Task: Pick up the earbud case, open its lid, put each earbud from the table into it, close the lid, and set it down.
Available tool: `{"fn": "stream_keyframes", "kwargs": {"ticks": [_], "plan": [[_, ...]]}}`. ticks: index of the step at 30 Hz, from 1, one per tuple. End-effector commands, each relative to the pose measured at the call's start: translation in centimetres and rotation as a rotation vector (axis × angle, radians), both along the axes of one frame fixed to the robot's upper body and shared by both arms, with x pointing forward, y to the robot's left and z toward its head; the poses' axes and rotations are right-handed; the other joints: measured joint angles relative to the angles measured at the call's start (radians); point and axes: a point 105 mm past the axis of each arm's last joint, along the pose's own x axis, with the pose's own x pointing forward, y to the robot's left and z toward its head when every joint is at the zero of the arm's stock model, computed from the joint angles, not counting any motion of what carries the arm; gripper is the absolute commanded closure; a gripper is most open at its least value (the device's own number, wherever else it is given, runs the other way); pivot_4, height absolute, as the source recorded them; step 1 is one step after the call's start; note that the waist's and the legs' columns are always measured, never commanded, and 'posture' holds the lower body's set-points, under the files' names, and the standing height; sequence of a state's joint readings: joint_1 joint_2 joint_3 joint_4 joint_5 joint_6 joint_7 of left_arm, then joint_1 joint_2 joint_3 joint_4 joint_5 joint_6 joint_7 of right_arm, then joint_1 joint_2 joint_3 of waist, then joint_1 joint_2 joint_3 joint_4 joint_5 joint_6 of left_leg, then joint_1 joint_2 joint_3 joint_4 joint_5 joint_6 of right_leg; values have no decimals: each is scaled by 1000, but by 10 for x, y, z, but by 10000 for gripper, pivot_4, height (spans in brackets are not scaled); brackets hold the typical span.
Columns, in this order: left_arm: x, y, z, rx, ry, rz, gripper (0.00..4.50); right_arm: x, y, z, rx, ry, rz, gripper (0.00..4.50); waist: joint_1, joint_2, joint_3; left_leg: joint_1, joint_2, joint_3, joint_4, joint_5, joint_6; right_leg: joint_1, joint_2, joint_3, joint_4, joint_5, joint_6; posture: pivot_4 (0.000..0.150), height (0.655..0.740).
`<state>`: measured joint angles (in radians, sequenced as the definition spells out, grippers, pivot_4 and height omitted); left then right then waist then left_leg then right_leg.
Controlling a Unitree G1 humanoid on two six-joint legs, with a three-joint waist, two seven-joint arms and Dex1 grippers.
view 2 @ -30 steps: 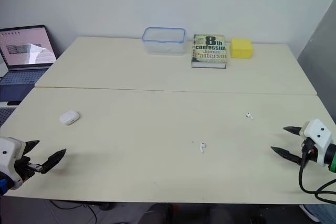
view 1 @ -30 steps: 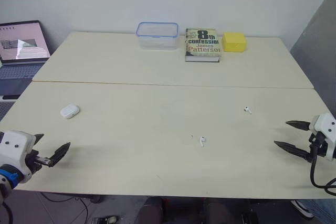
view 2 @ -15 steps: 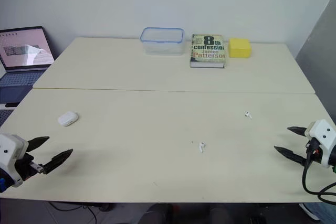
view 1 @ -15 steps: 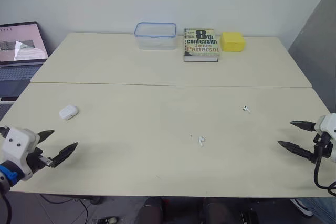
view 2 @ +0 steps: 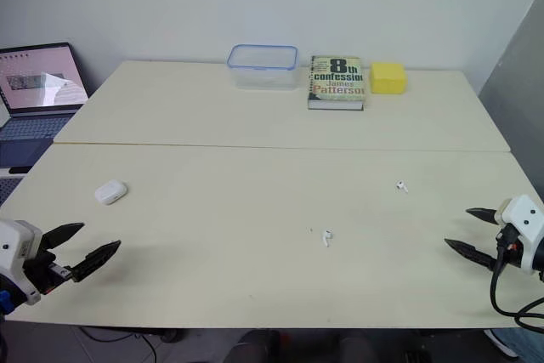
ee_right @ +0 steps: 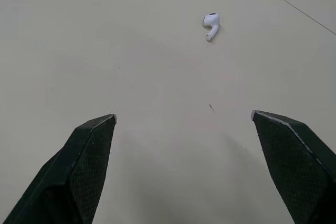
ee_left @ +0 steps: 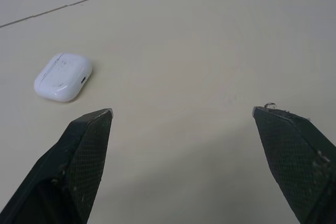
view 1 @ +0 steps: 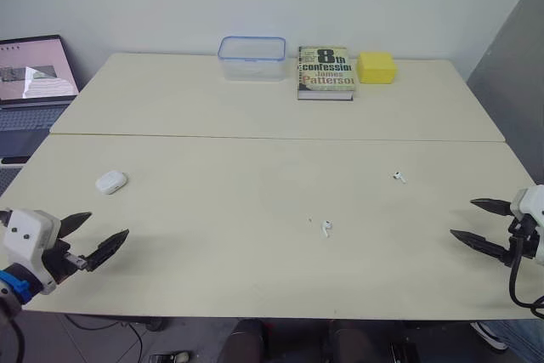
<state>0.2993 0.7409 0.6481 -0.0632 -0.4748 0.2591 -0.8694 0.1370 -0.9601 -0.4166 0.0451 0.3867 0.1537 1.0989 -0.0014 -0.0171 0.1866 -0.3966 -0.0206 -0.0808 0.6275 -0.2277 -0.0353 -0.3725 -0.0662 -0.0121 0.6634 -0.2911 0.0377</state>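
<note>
The white earbud case [view 1: 111, 182] lies shut on the table's left side, also in the left wrist view [ee_left: 63, 76]. One white earbud [view 1: 326, 228] rests near the table's middle. A second earbud [view 1: 399, 177] lies further right, seen too in the right wrist view [ee_right: 211, 23]. My left gripper [view 1: 100, 232] hovers open at the front left, short of the case, nothing between its fingers. At the front right edge my right gripper [view 1: 477, 221] stands open and empty, well to the right of both earbuds.
Along the back of the table [view 1: 255, 108] sit a clear plastic box with a blue rim [view 1: 252, 58], a paperback book [view 1: 325, 72] and a yellow block [view 1: 377, 66]. A laptop [view 1: 34, 74] stands off the table's left.
My left gripper has crept a little forward and right toward the case. My right gripper has slid slightly toward the right edge. The case and earbuds have not moved.
</note>
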Motion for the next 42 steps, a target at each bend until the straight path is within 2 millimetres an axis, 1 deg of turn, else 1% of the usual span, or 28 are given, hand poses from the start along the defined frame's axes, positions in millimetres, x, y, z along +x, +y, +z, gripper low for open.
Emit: {"fn": "stream_keyframes", "kwargs": {"ticks": [1, 3, 5, 7, 11, 14, 17, 22, 28, 30, 34, 36, 42], "plan": [[3, 5, 20, -32, -114, 92, 0, 2, 5, 20, 12, -74, 24, 1632, 0, 0, 0, 0, 0, 0, 0, 0, 0, 0, 0, 0, 0, 0, 0, 1500, 7400], [6, 11, 25, -78, -175, 193, 0, 6, 17, 27, 18, -92, 71, 1632, 0, 0, 0, 0, 0, 0, 1, 0, 0, 0, 0, 0, 0, 0, 1, 1500, 7400], [8, 15, 26, -135, -219, 297, 0, 11, 38, 38, 33, -105, 141, 1632, -1, 0, 0, 1, 1, 0, 1, 0, 0, 0, 0, 1, 1, 1, 1, 1500, 7400], [9, 15, 24, -175, -233, 359, 0, 15, 57, 48, 50, -113, 202, 1632, -3, 0, 0, 2, 2, 1, 2, 0, 0, 0, 2, 1, 1, 2, 3, 1500, 7400], [12, 12, 17, -243, -245, 490, 0, 23, 113, 81, 76, -142, 411, 1632, -6, -1, 0, 2, 4, 3, 2, 0, 0, 0, 5, 1, 1, 3, 3, 1500, 7400], [15, 13, 12, -256, -238, 593, 0, 37, 139, 98, 42, -161, 465, 1632, -1, -2, -1, 1, 5, 2, 2, 0, 0, 0, 9, 1, 0, 6, -1, 1500, 7400], [19, 14, 9, -252, -237, 652, 0, 40, 161, 112, 68, -152, 541, 1632, 4, -4, -1, -1, 6, 1, 3, 0, 0, -1, 11, 1, -1, 7, -3, 1500, 7400], [34, 3, 6, -261, -236, 716, 0, 40, 176, 119, 81, -149, 621, 1632, 17, -4, -1, -2, 6, 0, 3, 0, -1, -1, 11, 1, -1, 7, -3, 1500, 7400], [62, 0, 5, -325, -268, 858, 0, 40, 181, 118, 80, -128, 651, 1632, 18, -5, -2, -1, 6, 2, 3, 0, -1, -2, 11, 0, 0, 8, -3, 1500, 7400], [72, 0, 3, -335, -258, 887, 0, 41, 183, 121, 88, -131, 656, 1632, 18, -5, -2, -1, 6, 3, 3, 0, -1, -2, 11, 0, 0, 9, -3, 1500, 7400], [91, 4, -10, -373, -196, 961, 0, 43, 185, 125, 85, -146, 664, 1632, 13, -5, -2, -1, 6, 3, 3, 0, -1, -2, 12, 0, 0, 10, -1, 1500, 7400], [101, 4, -12, -371, -177, 978, 0, 43, 186, 126, 89, -148, 668, 1632, 11, -5, -2, -1, 5, 4, 3, 0, -1, -3, 12, 0, 0, 10, -1, 1500, 7400], [116, 13, -16, -350, -142, 1039, 0, 42, 189, 126, 92, -146, 672, 1632, 7, -5, -1, -2, 5, 4, 4, 0, -1, -3, 12, 0, 0, 11, 1, 1500, 7400]]}}
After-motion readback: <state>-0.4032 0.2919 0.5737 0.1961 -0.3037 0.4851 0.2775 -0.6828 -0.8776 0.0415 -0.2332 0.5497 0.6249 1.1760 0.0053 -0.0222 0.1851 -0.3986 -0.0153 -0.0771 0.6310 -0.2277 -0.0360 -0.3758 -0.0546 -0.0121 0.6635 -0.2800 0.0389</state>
